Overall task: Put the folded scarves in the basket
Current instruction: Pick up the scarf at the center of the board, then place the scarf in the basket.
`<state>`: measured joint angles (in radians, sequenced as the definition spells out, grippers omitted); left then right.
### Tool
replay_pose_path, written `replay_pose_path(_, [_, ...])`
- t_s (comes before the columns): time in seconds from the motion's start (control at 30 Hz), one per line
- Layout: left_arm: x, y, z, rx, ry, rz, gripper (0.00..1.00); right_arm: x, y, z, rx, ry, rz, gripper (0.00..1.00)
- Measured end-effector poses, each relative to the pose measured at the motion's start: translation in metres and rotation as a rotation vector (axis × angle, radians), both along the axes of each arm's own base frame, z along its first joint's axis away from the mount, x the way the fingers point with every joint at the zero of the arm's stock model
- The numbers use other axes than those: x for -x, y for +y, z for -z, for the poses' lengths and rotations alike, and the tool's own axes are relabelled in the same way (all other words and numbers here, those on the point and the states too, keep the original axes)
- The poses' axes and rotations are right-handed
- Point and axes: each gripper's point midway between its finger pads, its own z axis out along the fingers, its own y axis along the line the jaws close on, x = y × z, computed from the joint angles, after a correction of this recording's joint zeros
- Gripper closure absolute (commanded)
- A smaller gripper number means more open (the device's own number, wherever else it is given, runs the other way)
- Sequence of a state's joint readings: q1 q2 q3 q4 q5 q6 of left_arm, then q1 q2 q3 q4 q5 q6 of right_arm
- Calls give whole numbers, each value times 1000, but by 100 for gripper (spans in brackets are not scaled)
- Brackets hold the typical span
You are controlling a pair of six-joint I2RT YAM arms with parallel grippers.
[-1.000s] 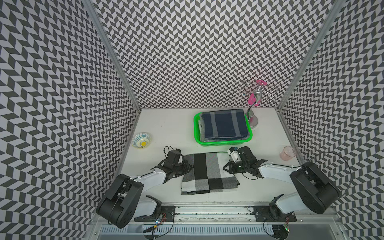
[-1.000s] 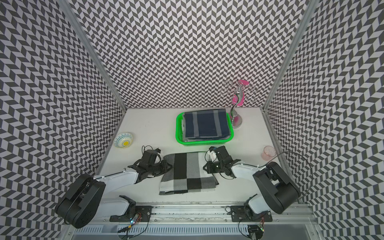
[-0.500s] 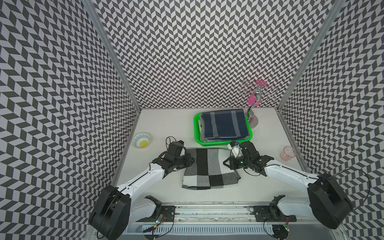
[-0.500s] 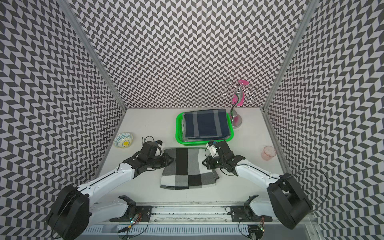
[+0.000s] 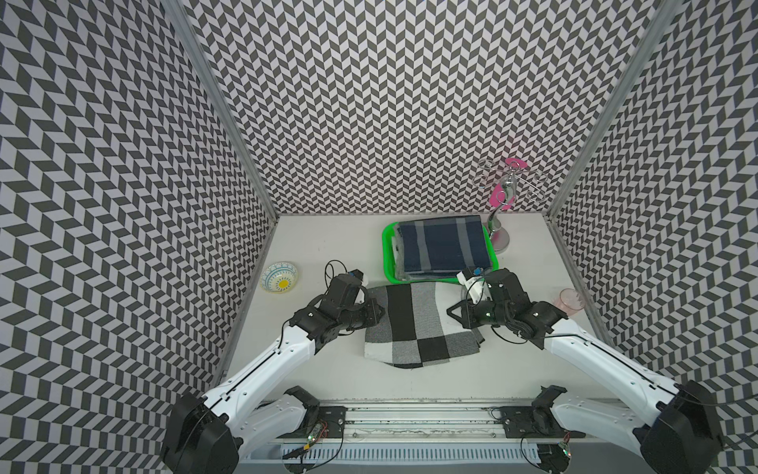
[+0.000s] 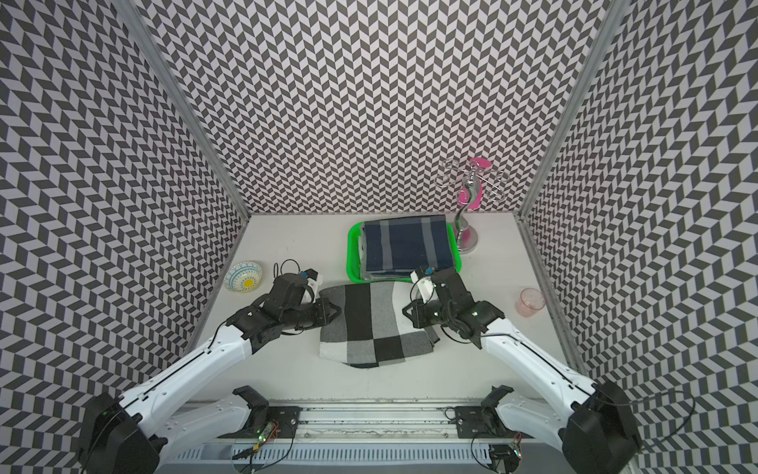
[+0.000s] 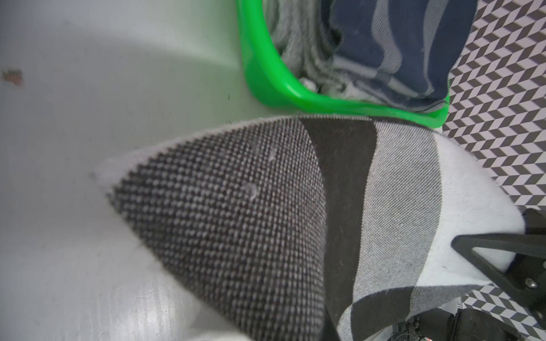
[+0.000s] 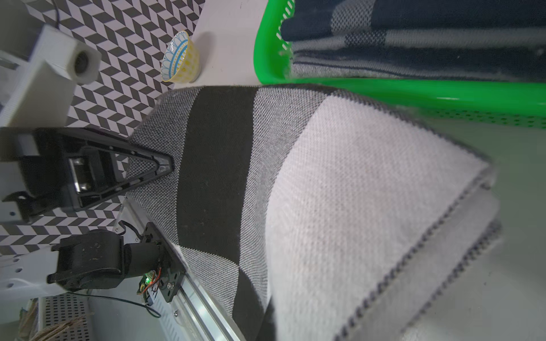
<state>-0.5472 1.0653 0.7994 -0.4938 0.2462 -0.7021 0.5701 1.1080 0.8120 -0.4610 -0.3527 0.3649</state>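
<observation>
Chevron-papered walls on three sides, white worktop (image 5: 328,246). My left gripper (image 5: 379,315) and right gripper (image 5: 452,314) both have jaws clenched on opposite side edges of the folded black, grey and white checked scarf (image 5: 414,328). The cloth hangs between them, lifted off the worktop. Its far edge is right at the near rim of the green basket (image 5: 385,254), not inside. The basket already holds a folded navy plaid scarf (image 5: 443,246). Patterned bowl (image 5: 279,278) off my left, pink cup (image 5: 569,301) off my right, both apart from the cloth.
</observation>
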Motion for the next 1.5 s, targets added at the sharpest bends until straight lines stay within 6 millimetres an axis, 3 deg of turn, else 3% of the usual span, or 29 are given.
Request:
replay_pose_path(0.17, [-37, -21, -58, 40, -110, 12, 100, -25, 3, -57, -25, -124, 35, 100])
replay_pose_path(0.27, [-59, -34, -79, 49, -154, 19, 100, -47, -4, -81, -27, -178, 69, 100])
replay_pose_path(0.47, [-108, -65, -106, 57, -220, 45, 100, -103, -38, -100, 16, -216, 170, 100])
replay_pose_path(0.63, [-152, -90, -111, 59, -257, 60, 100, -151, -60, -107, 48, -239, 221, 100])
replay_pose_path(0.73, [-175, -100, -101, 49, -256, 63, 100, -174, -76, -98, 63, -228, 251, 100])
replay_pose_path(0.87, [-204, -108, -73, 16, -227, 56, 100, -197, -95, -66, 104, -180, 280, 100])
replay_pose_path(1.07, [-236, -100, -39, -12, -182, 20, 100, -231, -104, -24, 165, -119, 284, 100])
replay_pose_path(1.23, [-249, -85, -31, -20, -169, -16, 100, -251, -101, -10, 181, -102, 269, 100])
replay_pose_path(1.5, [-258, -71, -29, -15, -162, -45, 100, -257, -101, 17, 198, -56, 268, 99])
